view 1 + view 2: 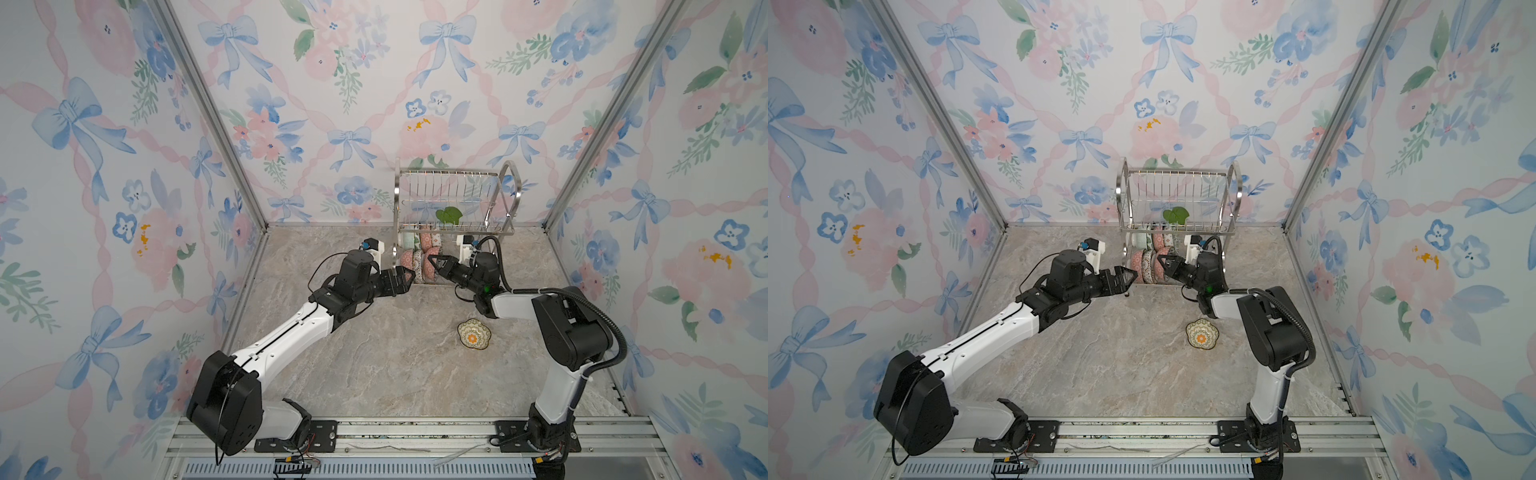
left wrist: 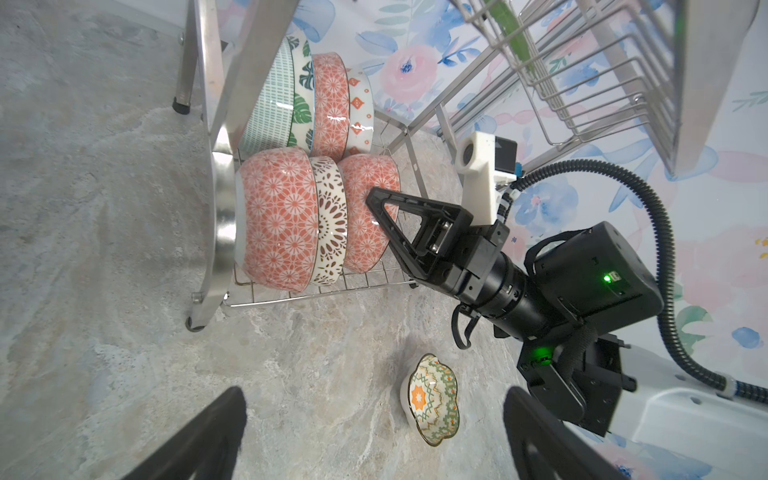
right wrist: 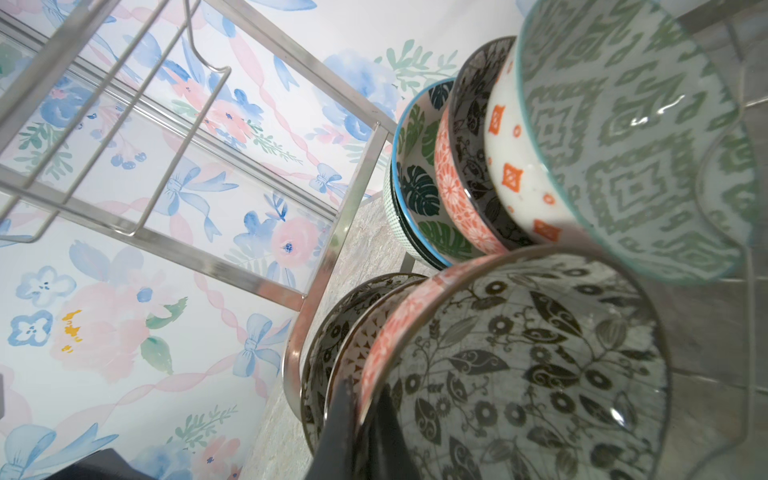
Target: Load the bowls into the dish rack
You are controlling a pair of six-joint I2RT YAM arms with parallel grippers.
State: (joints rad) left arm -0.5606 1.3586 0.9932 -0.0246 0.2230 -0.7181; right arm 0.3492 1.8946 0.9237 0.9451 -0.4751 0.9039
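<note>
Left wrist: right gripper [image 2: 374, 203] pinches coral bowl [image 2: 363, 249] (rim)

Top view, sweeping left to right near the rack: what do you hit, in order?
left end effector → right end effector, shut on the rim of an orange bowl in the rack → scalloped bowl on the table. The dish rack spans all of these, so it is left out.
</note>
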